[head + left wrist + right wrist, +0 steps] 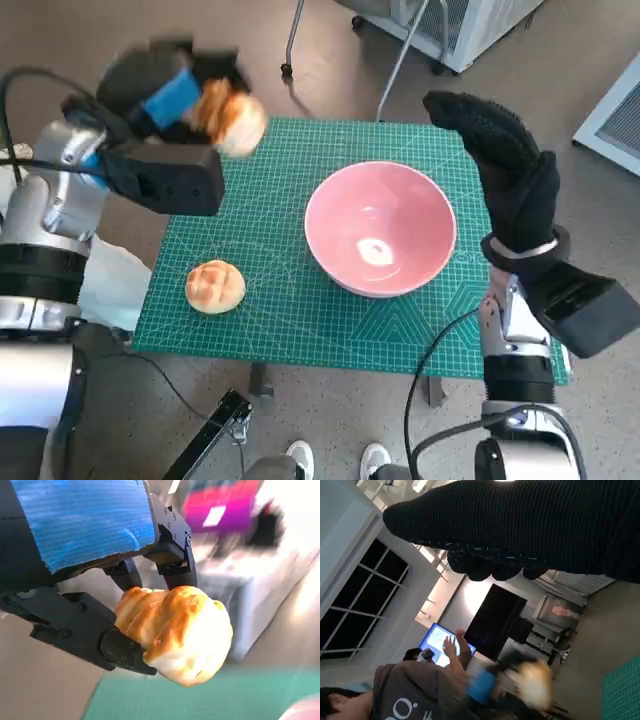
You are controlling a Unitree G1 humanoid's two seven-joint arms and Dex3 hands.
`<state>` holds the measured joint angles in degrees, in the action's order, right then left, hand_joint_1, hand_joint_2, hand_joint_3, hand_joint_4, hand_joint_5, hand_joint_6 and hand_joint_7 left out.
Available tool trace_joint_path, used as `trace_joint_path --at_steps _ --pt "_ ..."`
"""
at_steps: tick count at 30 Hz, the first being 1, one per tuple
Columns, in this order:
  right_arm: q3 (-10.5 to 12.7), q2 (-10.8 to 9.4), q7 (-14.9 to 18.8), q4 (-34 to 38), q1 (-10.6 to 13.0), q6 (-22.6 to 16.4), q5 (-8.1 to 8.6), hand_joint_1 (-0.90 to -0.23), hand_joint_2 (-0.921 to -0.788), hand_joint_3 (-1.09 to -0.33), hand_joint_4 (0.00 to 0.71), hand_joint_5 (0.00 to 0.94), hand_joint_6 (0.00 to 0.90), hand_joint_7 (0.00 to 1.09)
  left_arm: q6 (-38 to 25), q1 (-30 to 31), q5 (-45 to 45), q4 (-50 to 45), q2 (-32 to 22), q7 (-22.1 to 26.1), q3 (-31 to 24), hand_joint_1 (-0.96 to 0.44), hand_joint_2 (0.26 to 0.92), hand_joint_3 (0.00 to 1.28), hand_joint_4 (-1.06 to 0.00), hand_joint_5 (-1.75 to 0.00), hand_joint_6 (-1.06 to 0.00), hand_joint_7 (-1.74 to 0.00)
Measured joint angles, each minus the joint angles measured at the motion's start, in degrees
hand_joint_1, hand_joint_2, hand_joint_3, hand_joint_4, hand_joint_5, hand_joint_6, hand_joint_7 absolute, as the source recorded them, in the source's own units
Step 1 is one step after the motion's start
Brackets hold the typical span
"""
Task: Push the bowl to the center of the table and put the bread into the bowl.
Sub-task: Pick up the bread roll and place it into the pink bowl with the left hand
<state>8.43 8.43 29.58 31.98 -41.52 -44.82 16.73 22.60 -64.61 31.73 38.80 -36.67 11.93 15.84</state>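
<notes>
The pink bowl stands empty a little right of the middle of the green mat. My left hand hangs above the mat's far left corner and grips a golden bread roll, seen close up as the roll between black fingers. A second bread roll lies on the mat near its front left. My gloved right hand is raised beside the bowl's right side, fingers together, holding nothing. The held roll shows blurred in the right wrist view below the glove.
Metal chair legs and a white unit stand beyond the table. White cloth lies off the mat's left edge. A person sits in front of a lit screen in the right wrist view. Shoes show below the table's front.
</notes>
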Motion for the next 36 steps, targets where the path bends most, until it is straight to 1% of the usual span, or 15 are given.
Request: trace_joint_path --at_steps 4,9,16,20,21,23,27,28,29,30,31,32,33,34,36 --pt "-0.1 -0.1 0.0 0.0 0.0 0.0 0.00 -0.706 -0.921 -0.756 0.291 0.003 -0.001 0.89 2.8 1.1 -2.2 -5.9 2.6 0.7 0.0 0.00 0.921 0.11 -0.58 -1.24 -0.64 -1.20" --pt "-0.2 -0.3 0.0 0.1 0.0 0.0 0.04 -0.707 -0.921 -0.757 0.290 0.002 -0.001 0.89 7.7 1.4 -3.0 -5.9 6.3 2.3 2.3 0.00 0.920 0.12 -0.57 -1.26 -0.63 -1.20" --pt "0.0 -0.2 0.5 0.2 0.0 0.0 1.13 -0.705 -0.921 -0.755 0.291 0.003 -0.001 0.89 11.3 1.7 -2.1 -1.7 11.4 2.4 5.3 0.00 0.920 0.15 -0.54 -1.27 -0.60 -1.25" --pt "0.0 -0.1 0.5 0.2 0.1 0.0 1.19 -0.695 -0.921 -0.755 0.293 0.004 -0.001 0.89 12.7 1.8 1.0 1.5 14.3 0.0 8.0 0.00 0.921 0.15 -0.54 -1.24 -0.59 -1.28" --pt "0.0 -0.1 0.5 0.2 0.1 0.0 1.20 -0.693 -0.921 -0.755 0.293 0.004 -0.001 0.89 13.0 1.9 1.8 2.5 15.0 -0.7 8.6 0.00 0.921 0.12 -0.57 -1.21 -0.62 -1.26" --pt "0.0 -0.1 0.6 0.2 0.1 0.0 1.22 -0.690 -0.921 -0.756 0.293 0.004 -0.001 0.89 13.5 2.0 3.1 4.5 16.3 -1.6 9.9 0.00 0.921 0.12 -0.57 -1.21 -0.62 -1.26" --pt "0.1 -0.1 0.7 0.2 0.2 0.0 1.26 -0.686 -0.921 -0.756 0.294 0.005 -0.001 0.89 14.0 2.0 5.1 9.5 18.4 -3.1 11.9 0.00 0.921 0.16 -0.52 -1.27 -0.58 -1.29" --pt "0.1 -0.1 0.7 0.2 0.3 -0.1 1.26 -0.686 -0.921 -0.757 0.294 0.005 -0.001 0.89 13.8 2.0 5.3 10.7 18.9 -3.0 12.2 -0.01 0.916 0.17 -0.42 -1.02 -0.45 -1.10" --pt "0.1 -0.1 0.7 0.2 0.4 -0.1 1.26 -0.686 -0.921 -0.757 0.294 0.005 -0.001 0.89 13.1 2.0 5.1 11.7 19.4 -2.1 12.3 -0.01 0.909 0.16 -0.34 -0.86 -0.36 -0.97" --pt "0.1 -0.1 0.7 0.2 0.5 -0.1 1.25 -0.686 -0.921 -0.758 0.294 0.005 -0.001 0.89 11.4 2.1 4.4 12.2 19.7 0.2 12.3 -0.01 0.904 0.14 -0.25 -0.58 -0.23 -0.78" --pt "0.1 -0.1 0.7 0.1 0.5 -0.1 1.24 -0.686 -0.921 -0.759 0.294 0.005 -0.001 0.89 9.6 2.1 4.0 12.3 20.0 2.4 12.3 -0.01 0.905 0.13 -0.23 -0.48 -0.18 -0.71" --pt "0.1 -0.1 0.7 0.1 0.6 -0.1 1.23 -0.688 -0.921 -0.759 0.295 0.005 -0.001 0.89 7.4 2.2 3.5 12.4 20.3 5.0 12.2 -0.01 0.879 0.09 -0.15 -0.30 -0.12 -0.53" --pt "0.1 -0.1 0.7 0.1 0.6 -0.1 1.22 -0.690 -0.921 -0.760 0.295 0.005 -0.001 0.89 5.1 2.3 3.3 12.1 20.3 7.3 12.2 -0.01 0.863 0.07 -0.09 -0.19 -0.07 -0.42" --pt "0.1 -0.1 0.7 0.1 0.7 -0.2 1.22 -0.692 -0.921 -0.760 0.295 0.005 -0.001 0.89 2.5 2.5 3.2 11.5 20.4 9.8 12.2 -0.02 0.845 0.05 -0.06 -0.12 -0.05 -0.35" --pt "0.1 0.0 0.7 0.1 0.7 -0.2 1.22 -0.694 -0.921 -0.760 0.295 0.005 -0.001 0.89 -2.3 3.1 2.6 9.6 20.3 14.2 12.0 -0.03 0.826 0.04 -0.03 -0.06 -0.02 -0.29"
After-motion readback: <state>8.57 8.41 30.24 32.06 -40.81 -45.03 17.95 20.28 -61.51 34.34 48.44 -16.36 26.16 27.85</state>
